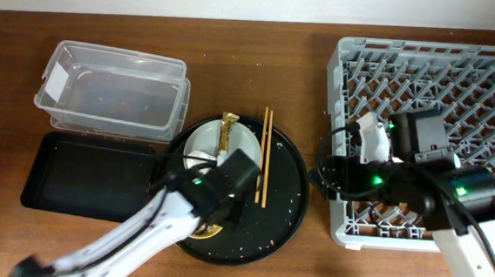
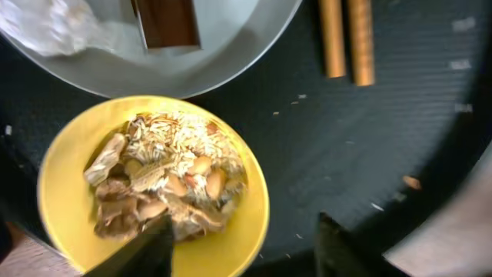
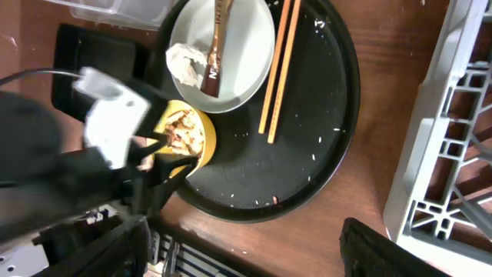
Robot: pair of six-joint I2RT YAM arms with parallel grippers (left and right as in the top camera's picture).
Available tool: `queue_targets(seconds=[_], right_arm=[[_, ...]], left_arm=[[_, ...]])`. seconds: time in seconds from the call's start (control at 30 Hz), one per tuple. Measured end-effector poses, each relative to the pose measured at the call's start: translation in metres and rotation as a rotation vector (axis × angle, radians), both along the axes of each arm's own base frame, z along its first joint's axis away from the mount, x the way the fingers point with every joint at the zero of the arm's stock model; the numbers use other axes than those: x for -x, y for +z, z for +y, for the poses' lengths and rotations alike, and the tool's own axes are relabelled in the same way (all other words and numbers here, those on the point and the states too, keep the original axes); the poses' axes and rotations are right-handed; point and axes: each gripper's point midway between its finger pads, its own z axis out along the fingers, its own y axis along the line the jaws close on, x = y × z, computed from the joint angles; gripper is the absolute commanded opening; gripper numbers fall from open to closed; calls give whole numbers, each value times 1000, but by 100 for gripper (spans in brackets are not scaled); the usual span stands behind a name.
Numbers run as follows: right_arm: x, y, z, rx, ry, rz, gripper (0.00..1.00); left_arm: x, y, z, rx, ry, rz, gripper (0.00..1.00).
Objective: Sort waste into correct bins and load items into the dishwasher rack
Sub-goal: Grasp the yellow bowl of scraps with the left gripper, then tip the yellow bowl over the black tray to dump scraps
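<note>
The small yellow bowl point(image 2: 69, 185) holds beige-brown food scraps point(image 2: 161, 181) and stands on the round black tray point(image 1: 282, 202). My left gripper point(image 2: 242, 250) is open, with one finger above the bowl and the other outside its rim. Behind it, the grey-green plate point(image 2: 223, 65) carries the white tissue point(image 2: 54, 27) and the gold-and-brown wrapper point(image 2: 165, 23). Two chopsticks point(image 1: 264, 157) lie on the tray beside the plate. My right gripper point(image 3: 250, 246) is open and empty, above the table between the tray and the grey rack point(image 1: 462, 75). The cups are out of view.
The clear plastic box point(image 1: 111, 90) stands at the back left, with the shallow black rectangular tray point(image 1: 70, 174) in front of it. Rice grains are scattered on the round tray point(image 3: 307, 154). The right arm hangs over the rack's front left corner.
</note>
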Motion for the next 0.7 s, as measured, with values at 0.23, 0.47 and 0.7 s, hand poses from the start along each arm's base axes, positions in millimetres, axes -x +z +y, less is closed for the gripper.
queue_targets(seconds=[0.23, 0.47, 0.7], right_arm=[[-5, -8, -4, 32, -27, 25, 89], [-19, -15, -35, 132, -208, 28, 99], [-27, -18, -76, 157, -371, 54, 98]], left_arm=[[1, -45, -8, -70, 48, 91, 45], [6, -54, -11, -36, 63, 112, 0], [13, -50, -4, -39, 69, 147, 0]])
